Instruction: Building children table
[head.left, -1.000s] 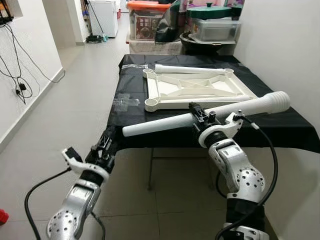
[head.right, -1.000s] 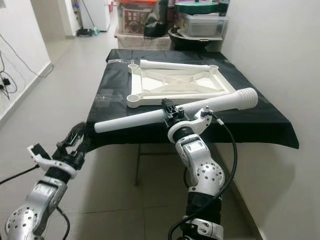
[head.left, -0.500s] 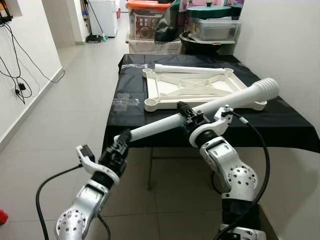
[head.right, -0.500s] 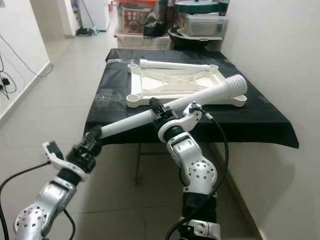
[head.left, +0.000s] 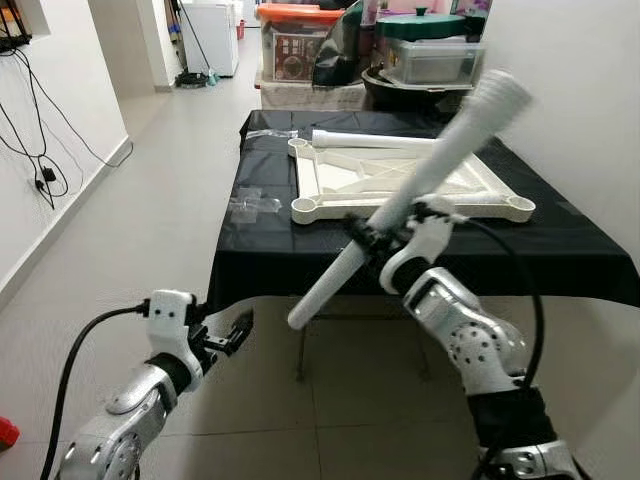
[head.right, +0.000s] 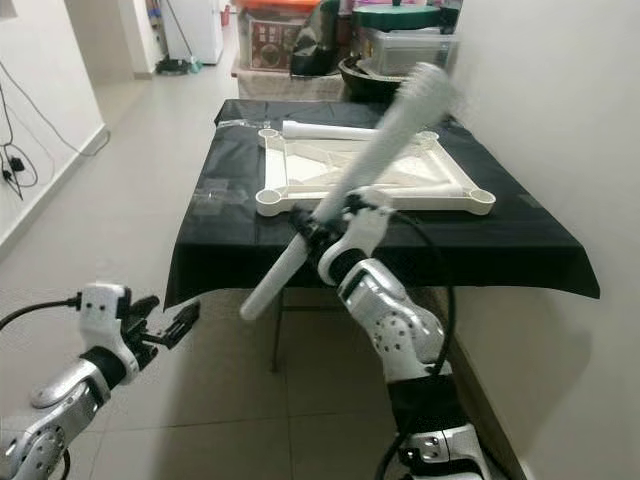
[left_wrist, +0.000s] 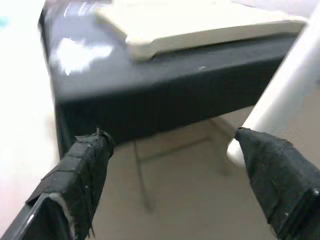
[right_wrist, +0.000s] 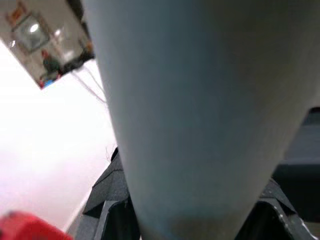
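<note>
- Left tool (head.left: 236, 331) hangs low before the desk's near edge, fingers spread, gripping nothing.
- Right tool (head.left: 368, 240) pinches the white table leg (head.left: 420, 195) partway along its length; the leg tilts steeply, lower end out over the floor, ribbed end raised above the desk.
- The white tabletop frame (head.left: 400, 180) lies flat on the black-covered desk (head.left: 560, 250), another leg (head.left: 375, 139) along its far edge.

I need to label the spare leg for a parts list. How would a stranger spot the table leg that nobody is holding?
Find the black-draped table and the white upturned tabletop frame on it. The spare white leg lies flat along the frame's far edge, unlike the tilted leg gripped in the right tool.
</note>
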